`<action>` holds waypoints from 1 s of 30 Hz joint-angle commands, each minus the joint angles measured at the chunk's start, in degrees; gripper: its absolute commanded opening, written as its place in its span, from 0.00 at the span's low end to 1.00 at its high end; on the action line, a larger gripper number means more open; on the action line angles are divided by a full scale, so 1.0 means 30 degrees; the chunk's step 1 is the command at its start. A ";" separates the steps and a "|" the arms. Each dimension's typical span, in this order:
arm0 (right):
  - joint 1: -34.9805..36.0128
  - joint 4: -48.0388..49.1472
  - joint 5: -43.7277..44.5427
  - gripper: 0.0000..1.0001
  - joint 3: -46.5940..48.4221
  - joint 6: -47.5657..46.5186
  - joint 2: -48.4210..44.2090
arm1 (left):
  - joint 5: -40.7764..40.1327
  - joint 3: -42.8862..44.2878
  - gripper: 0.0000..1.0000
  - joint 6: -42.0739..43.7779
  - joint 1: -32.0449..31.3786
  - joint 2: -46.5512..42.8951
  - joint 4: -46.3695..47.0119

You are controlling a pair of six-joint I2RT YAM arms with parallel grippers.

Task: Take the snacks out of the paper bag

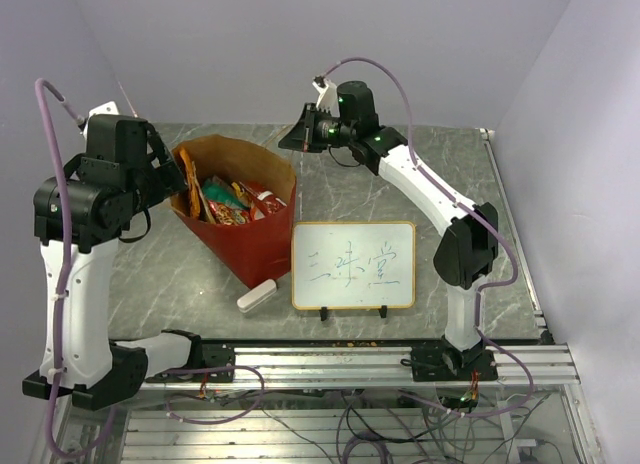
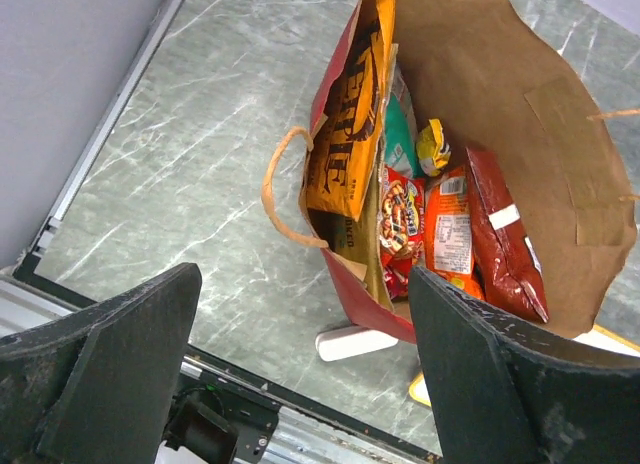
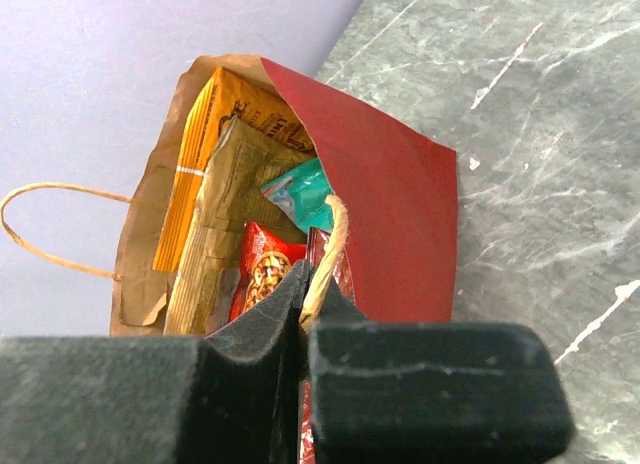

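Note:
The paper bag (image 1: pixel 255 246), red outside and brown inside (image 2: pixel 520 94), stands open on the table. The snacks (image 1: pixel 228 199) stand inside it: a large flat orange bag (image 2: pixel 350 134), teal (image 2: pixel 400 144), yellow (image 2: pixel 432 149) and red packets (image 2: pixel 505 234). My left gripper (image 2: pixel 300 314) is open and empty, above the bag's left side (image 1: pixel 178 179). My right gripper (image 3: pixel 305 309) is shut on the bag's thin handle (image 3: pixel 325 254) at the right rim (image 1: pixel 298 136). The orange bag (image 3: pixel 200 154) and the teal packet (image 3: pixel 300 194) also show there.
A framed whiteboard (image 1: pixel 352 265) with writing lies right of the bag. A small white eraser block (image 1: pixel 257 297) lies against the bag's near corner, also in the left wrist view (image 2: pixel 355 342). The bag's other handle (image 2: pixel 275 199) hangs loose. A metal rail (image 1: pixel 350 359) runs along the near edge.

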 commanded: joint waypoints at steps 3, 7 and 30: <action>-0.0236 0.0753 -0.0361 0.00 0.0522 -0.0523 -0.1081 | -0.0944 -0.1687 0.94 -0.1248 0.0263 0.0420 0.0311; -0.0264 0.0925 -0.0576 0.00 0.0479 -0.0453 -0.1105 | 0.0039 -0.3898 0.86 -0.1715 0.0916 0.0100 0.1961; -0.0501 -0.0192 -0.1529 0.00 0.0959 0.0324 -0.0749 | 0.3358 -0.8411 0.24 -0.2003 0.5396 -0.1280 0.5929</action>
